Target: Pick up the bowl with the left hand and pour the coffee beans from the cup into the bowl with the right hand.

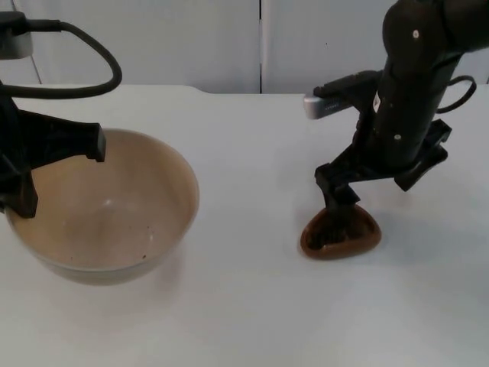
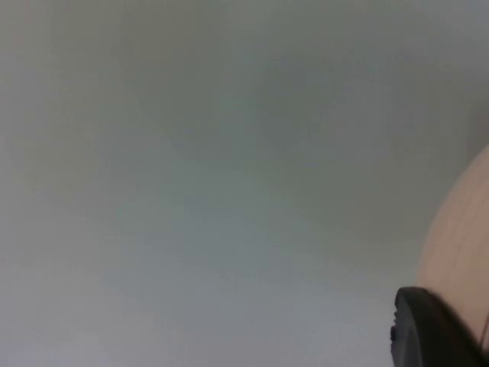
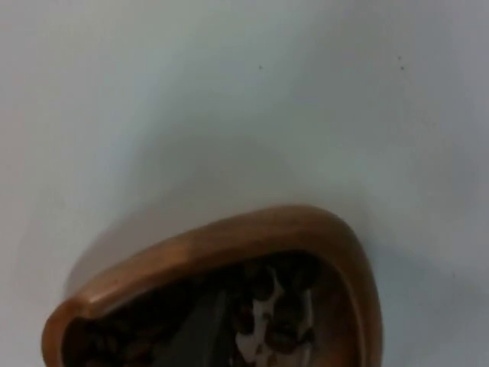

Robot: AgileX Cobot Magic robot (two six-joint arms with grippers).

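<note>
While left gripper [image 1: 23, 172] clamps the bowl [image 1: 107, 210] rim, our right gripper [image 1: 340, 206], one finger inside the bean-filled cup [image 1: 341, 233], risks tipping it; its grip: can't tell.

bowl [image 1: 107, 210]: beige, upright | cup [image 1: 341, 234]: brown, beans [image 3: 267, 306] apparently inside

I see soft, even light, a faint shadow at 6 o'clock under the bowl [image 1: 107, 206], and both wrist views blurred.

white table top [image 1: 252, 306] — evenly lit | grey partition wall [image 1: 191, 38] — behind
</note>
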